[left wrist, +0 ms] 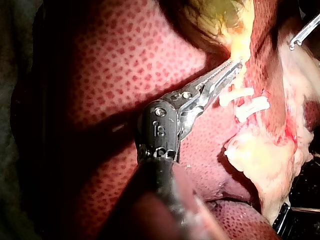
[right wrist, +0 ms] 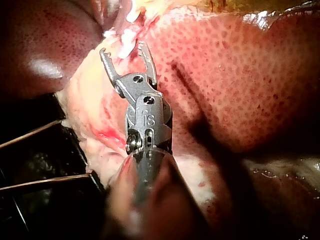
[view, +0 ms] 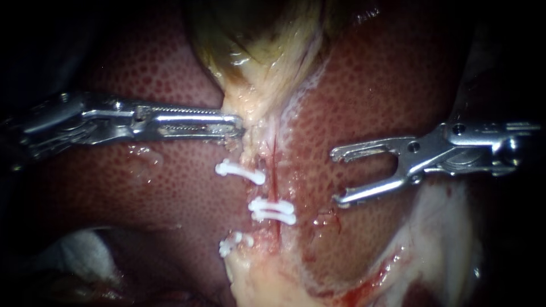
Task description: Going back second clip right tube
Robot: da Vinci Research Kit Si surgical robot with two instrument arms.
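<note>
Your right instrument [view: 336, 175] came in from the right edge of the endoscope view with its jaws spread wide and nothing between them. They hung over the speckled red liver [view: 387, 79], clear of the clips and pointing toward them. From its own wrist camera the same instrument [right wrist: 123, 50] showed both hooked jaw tips apart, with the white clips just ahead of them.

Your left instrument [view: 239, 126] reached in from the left. Its long toothed jaws lay close together, clamped on the pale strand [view: 253, 113] that hung from the bottom of the gallbladder [view: 256, 40]. The left wrist camera showed those jaws [left wrist: 227, 70] meeting the same yellowish strand [left wrist: 239, 50], with the clips beside them.

Three white clips sat along the strip of tissue running down the middle of the liver:
- The upper clip [view: 240, 172] lay just below the left jaws, across the pale part of the strip.
- The middle clip [view: 273, 210] crossed a thin red tube [view: 274, 165]. It showed as two white bars close together, and you could not tell from the pictures whether that was one clip or two.
- The lower clip [view: 233, 244] sat near the fatty tissue [view: 267, 278] at the liver's lower edge.

The middle clip was the one nearest your open right jaws, though well apart from them.
</note>
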